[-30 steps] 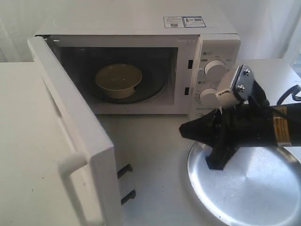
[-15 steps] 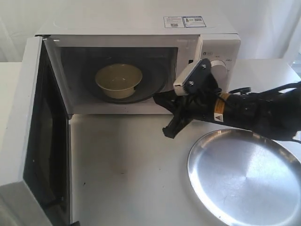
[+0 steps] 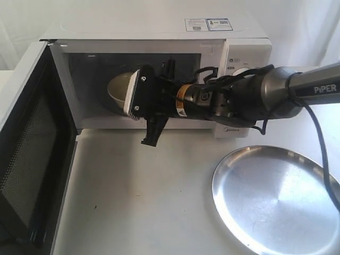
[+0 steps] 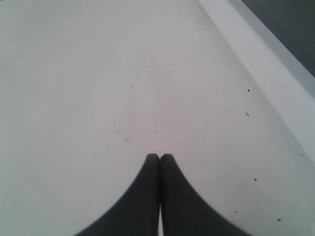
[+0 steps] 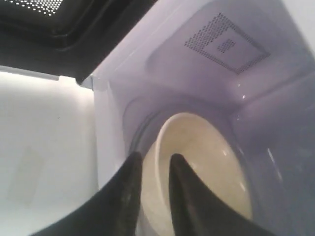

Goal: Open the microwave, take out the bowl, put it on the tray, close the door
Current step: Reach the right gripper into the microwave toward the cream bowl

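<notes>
The main risk we see lies in the grip on the bowl [image 5: 206, 162], which sits inside the microwave [image 3: 159, 32], near the middle of the turntable. The right gripper [image 5: 154, 157] has its two dark fingers parted, one on each side of the bowl's near rim, and nothing is clamped yet. A pinch on one thin, smooth wall could slip, or the bowl could tip as it lifts. If the fingers push forward before they close, they could shove the bowl deeper in. On the way out, the bowl or the bulky wrist could catch the frame of the opening.

The door [image 3: 32, 149] stands swung wide to the left and looks clear of the path. The tray [image 3: 276, 202] lies empty on the table, close in front of the microwave on the right.

The right arm [image 3: 255, 98] stretches nearly level from the right edge, its wrist at the mouth of the cavity. The left gripper [image 4: 159, 157] is clenched on nothing, fingers pressed together above the bare white table [image 4: 98, 73].
</notes>
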Controlling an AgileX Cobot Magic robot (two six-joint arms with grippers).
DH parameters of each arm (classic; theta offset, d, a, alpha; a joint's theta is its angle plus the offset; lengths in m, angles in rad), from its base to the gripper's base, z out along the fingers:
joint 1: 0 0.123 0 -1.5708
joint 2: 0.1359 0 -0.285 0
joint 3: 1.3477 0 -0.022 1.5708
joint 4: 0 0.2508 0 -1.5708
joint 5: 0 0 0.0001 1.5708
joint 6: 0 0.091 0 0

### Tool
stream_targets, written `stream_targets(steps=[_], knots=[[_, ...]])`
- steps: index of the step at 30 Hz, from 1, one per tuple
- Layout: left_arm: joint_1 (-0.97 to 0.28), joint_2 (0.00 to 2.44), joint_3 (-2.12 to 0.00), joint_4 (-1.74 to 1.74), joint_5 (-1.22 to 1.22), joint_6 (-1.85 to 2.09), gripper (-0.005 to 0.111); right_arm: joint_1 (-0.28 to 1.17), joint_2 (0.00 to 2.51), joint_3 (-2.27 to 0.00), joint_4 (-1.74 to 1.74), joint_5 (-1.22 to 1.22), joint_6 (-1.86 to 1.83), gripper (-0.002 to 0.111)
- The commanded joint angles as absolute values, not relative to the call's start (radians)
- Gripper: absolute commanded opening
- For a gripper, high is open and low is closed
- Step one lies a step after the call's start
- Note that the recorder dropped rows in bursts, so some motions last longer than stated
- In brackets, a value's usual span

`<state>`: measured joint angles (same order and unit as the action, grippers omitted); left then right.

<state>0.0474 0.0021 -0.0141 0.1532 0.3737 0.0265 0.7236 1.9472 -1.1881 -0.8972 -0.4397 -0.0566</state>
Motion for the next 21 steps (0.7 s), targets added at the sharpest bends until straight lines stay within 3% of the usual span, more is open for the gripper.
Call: stream_targets(steps=[1, 5, 21], knots=[[0.047, 0.0, -0.005, 0.15, 0.415, 0.027, 0.0, 0.73, 1.972, -1.258, -0.893, -0.369, -0.103, 0.036], [0.047, 0.0, -0.005, 0.15, 0.415, 0.027, 0.0, 0.73, 2.016, -1.306, -0.893, -0.283, -0.07, 0.048], [0.047, 0.0, -0.005, 0.15, 0.415, 0.027, 0.0, 0.74, 2.086, -1.4, -0.898, -0.209, -0.022, 0.042]])
